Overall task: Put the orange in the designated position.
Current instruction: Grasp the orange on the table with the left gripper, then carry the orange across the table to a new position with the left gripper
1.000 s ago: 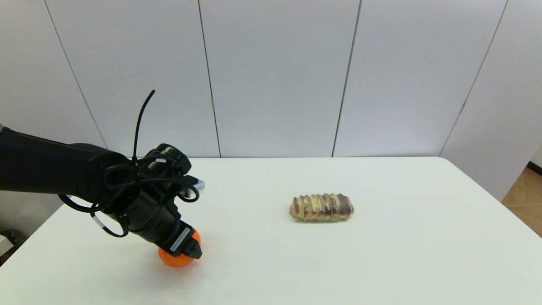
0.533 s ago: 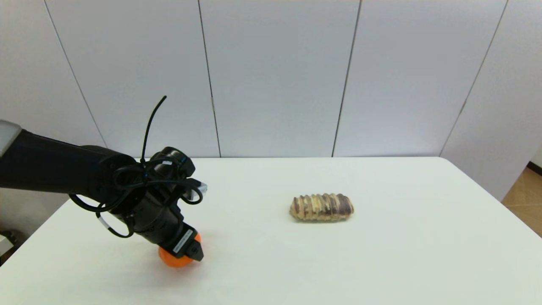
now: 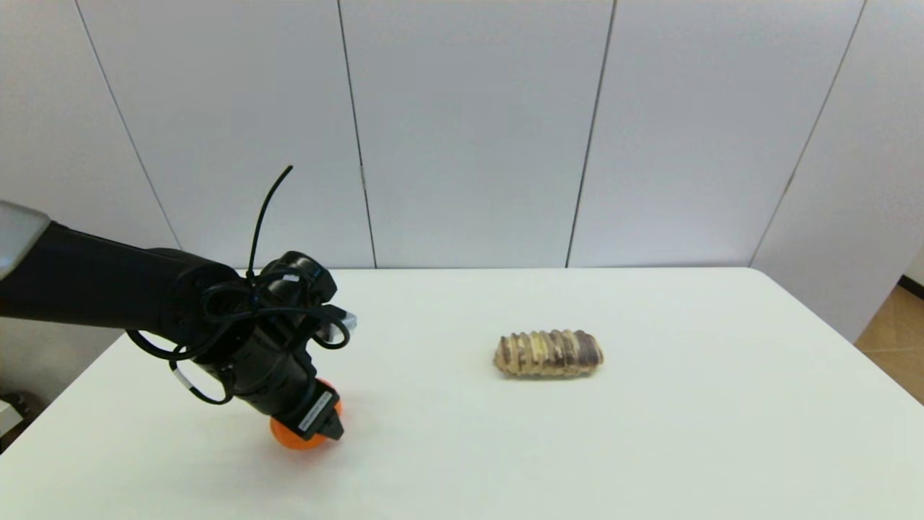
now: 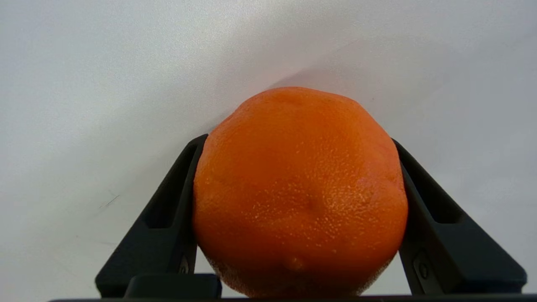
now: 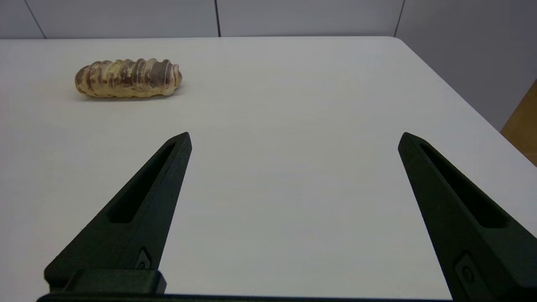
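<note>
Because the orange (image 3: 292, 436) is round and the designated position is only an unmarked patch of the white table (image 3: 650, 448), we should keep grip pressure even, carry it low and level, and loosen only once it rests steady, or it may roll. We find the left gripper (image 3: 317, 426) clamped on the orange at the table's near-left area, one finger (image 4: 168, 209) against each flank. The bread roll (image 3: 548, 353) lies well apart. The right gripper (image 5: 293, 142) hangs parked, fingers spread.
</note>
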Robot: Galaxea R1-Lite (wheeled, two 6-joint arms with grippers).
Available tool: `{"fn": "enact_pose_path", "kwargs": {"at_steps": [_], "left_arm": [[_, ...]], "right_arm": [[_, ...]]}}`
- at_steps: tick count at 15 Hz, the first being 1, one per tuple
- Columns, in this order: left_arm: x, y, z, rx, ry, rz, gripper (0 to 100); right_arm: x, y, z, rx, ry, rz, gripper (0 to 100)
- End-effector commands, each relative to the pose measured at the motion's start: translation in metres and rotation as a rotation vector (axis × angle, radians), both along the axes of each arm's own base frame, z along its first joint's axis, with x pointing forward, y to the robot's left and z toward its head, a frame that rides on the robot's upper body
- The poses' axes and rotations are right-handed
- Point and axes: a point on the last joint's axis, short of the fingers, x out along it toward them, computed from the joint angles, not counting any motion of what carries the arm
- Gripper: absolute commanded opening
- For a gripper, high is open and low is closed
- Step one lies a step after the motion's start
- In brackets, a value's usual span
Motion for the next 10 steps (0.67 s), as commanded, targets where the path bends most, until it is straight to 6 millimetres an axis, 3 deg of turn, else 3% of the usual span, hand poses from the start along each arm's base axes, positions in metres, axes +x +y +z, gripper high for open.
{"fn": "enact_pose_path", "kwargs": {"at_steps": [1, 4, 8, 10], "left_arm": [[0.0, -0.003, 0.001, -0.002, -0.006, -0.01, 0], [0.01, -0.018, 0.014, -0.034, -0.067, -0.041, 0], [0.05, -0.066, 0.037, -0.136, -0.246, -0.114, 0], [0.072, -0.089, 0.036, -0.19, -0.341, -0.138, 0]], "right_arm": [[0.0, 0.0, 0.0, 0.0, 0.002, 0.0, 100], [0.0, 0.0, 0.0, 0.0, 0.002, 0.0, 100], [0.0, 0.0, 0.0, 0.0, 0.002, 0.0, 100], [0.0, 0.0, 0.0, 0.0, 0.002, 0.0, 100]]}}
